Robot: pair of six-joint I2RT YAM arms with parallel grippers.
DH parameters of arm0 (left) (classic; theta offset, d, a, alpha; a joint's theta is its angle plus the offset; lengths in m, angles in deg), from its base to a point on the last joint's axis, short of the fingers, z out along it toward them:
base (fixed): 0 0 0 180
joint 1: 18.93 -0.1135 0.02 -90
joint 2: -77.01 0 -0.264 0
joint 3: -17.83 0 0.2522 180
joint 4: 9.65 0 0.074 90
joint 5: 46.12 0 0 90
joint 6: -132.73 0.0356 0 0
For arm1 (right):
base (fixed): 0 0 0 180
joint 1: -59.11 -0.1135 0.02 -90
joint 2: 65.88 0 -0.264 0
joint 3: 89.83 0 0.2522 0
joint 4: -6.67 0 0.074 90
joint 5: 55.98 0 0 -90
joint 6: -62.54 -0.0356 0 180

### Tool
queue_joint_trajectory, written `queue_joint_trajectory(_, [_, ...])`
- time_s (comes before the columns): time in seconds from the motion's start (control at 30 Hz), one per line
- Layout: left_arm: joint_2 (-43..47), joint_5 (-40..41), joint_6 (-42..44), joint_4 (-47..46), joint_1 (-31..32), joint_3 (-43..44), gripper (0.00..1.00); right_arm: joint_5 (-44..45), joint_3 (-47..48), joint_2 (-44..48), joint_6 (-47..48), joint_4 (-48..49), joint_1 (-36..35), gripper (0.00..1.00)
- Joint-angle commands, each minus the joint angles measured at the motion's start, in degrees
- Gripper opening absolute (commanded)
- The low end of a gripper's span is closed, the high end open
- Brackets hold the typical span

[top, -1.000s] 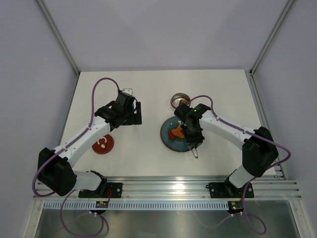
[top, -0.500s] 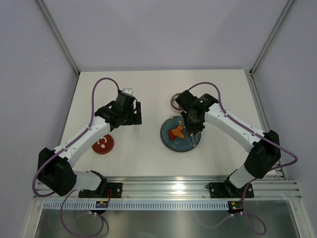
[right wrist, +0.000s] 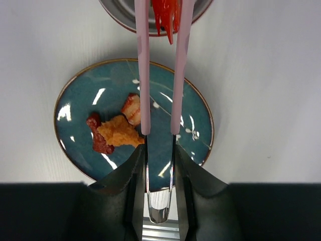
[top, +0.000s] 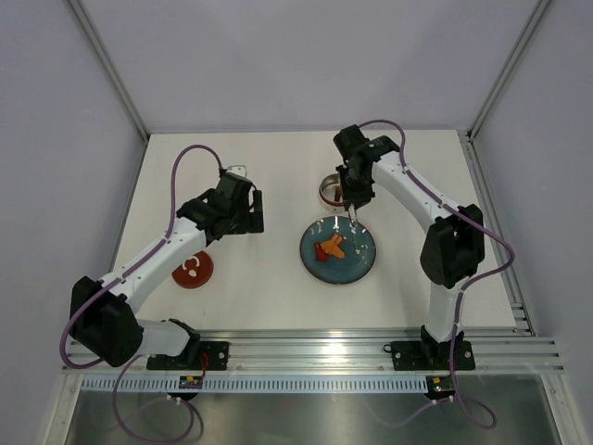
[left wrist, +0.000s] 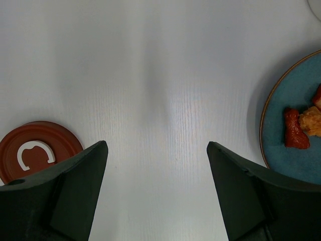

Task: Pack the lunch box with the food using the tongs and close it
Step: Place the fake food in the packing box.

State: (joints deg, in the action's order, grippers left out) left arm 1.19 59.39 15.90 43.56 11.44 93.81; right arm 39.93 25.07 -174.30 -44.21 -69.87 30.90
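Note:
My right gripper [right wrist: 159, 155] is shut on the slim silvery tongs [right wrist: 144, 75], whose pinkish arms reach out over the steel lunch box [right wrist: 120, 17]. A red piece of food [right wrist: 164, 15] is pinched between the tong tips, above the tin's opening. More food [right wrist: 118, 131], orange and red, lies on the teal plate [right wrist: 190, 115]. From above, the right gripper [top: 354, 190] stands beside the lunch box [top: 330, 190], just beyond the plate [top: 357, 260]. The red lid [top: 193, 270] lies on the table at the left. My left gripper [left wrist: 156, 150] hovers open over bare table, between the lid [left wrist: 35, 153] and the plate [left wrist: 281, 150].
Grey walls with metal posts close in the white table [top: 278, 167] on three sides. An aluminium rail [top: 315, 348] carrying both arm bases runs along the near edge. The left arm's purple cable [top: 185, 158] loops over the table's left part.
The right arm has swung from the plate's near right side across it to the far side by the tin, carrying the tongs. The left arm has not moved.

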Motion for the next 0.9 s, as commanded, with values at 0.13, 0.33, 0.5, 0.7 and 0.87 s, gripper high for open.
queue_joint_trajectory(0.13, [2.42,2.07,-0.15,-0.68,-0.22,0.36,0.85,-4.24,7.66,-7.50,2.25,1.61,-0.09,0.00])
queue_joint_trajectory(0.33, [3.39,2.42,-0.07,-0.24,-0.22,-0.34,0.85,-5.65,7.32,-10.05,1.37,2.58,-0.09,0.07])
queue_joint_trajectory(0.5, [3.92,2.51,-0.15,-0.33,-0.22,-0.78,0.85,-7.14,6.52,-10.41,1.11,2.84,-0.09,0.22])
queue_joint_trajectory(0.7, [3.83,2.42,-0.24,-0.51,-0.14,-1.04,0.85,-7.23,6.08,-10.14,0.85,3.02,-0.09,0.32])
queue_joint_trajectory(0.87, [3.83,2.51,-0.15,-0.59,-0.14,-0.96,0.85,-7.06,6.08,-9.97,0.76,2.76,-0.09,0.39])
